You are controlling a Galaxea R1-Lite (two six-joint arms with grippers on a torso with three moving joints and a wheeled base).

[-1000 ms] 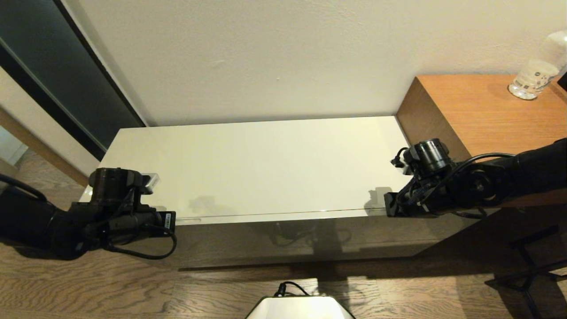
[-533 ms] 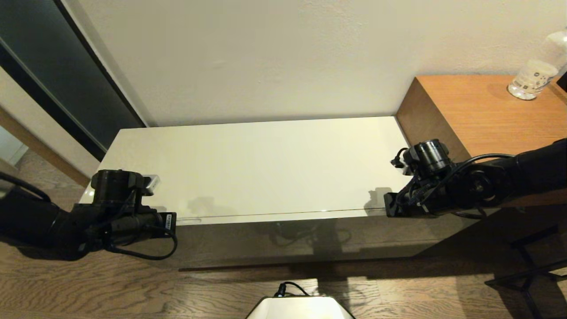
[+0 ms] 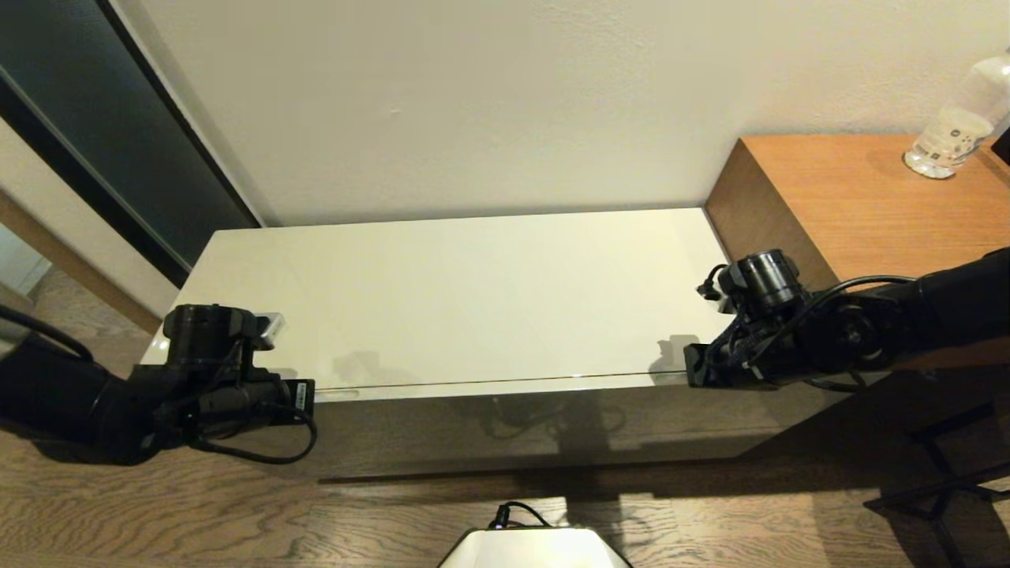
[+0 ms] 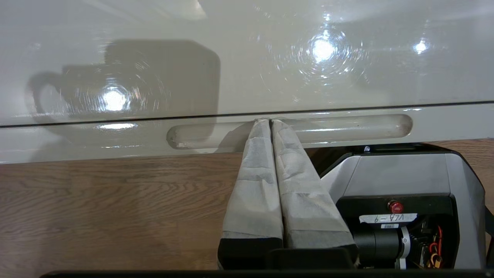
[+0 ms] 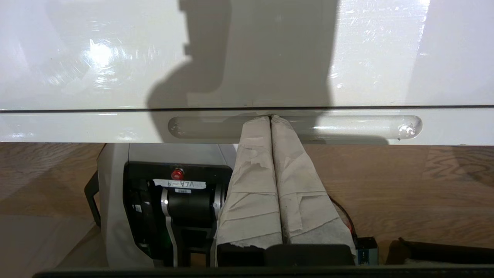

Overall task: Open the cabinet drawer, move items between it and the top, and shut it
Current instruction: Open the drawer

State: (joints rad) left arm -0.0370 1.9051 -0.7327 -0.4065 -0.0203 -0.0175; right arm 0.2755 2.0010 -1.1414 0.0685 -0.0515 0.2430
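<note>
The long cream cabinet (image 3: 552,430) stands against the wall, and its glossy top (image 3: 473,292) is bare. The drawer (image 3: 489,386) shows as a narrow cream strip under a thin dark seam along the top's front edge. My left gripper (image 3: 306,392) is at the strip's left end. It is shut, with its taped fingertips (image 4: 266,127) together inside the left oblong cut-out (image 4: 347,129). My right gripper (image 3: 690,371) is at the right end, also shut, its taped fingertips (image 5: 266,123) inside the right cut-out (image 5: 347,127). No loose items are in view.
A taller brown wood-grain desk (image 3: 868,197) adjoins the cabinet's right end and carries a clear bottle (image 3: 947,134). A dark panel (image 3: 118,142) stands at the far left. My base (image 3: 533,548) sits on the wood floor in front, with black stand legs (image 3: 947,473) at right.
The left wrist has crept slightly to the right. The right arm and the seam over the drawer look the same.
</note>
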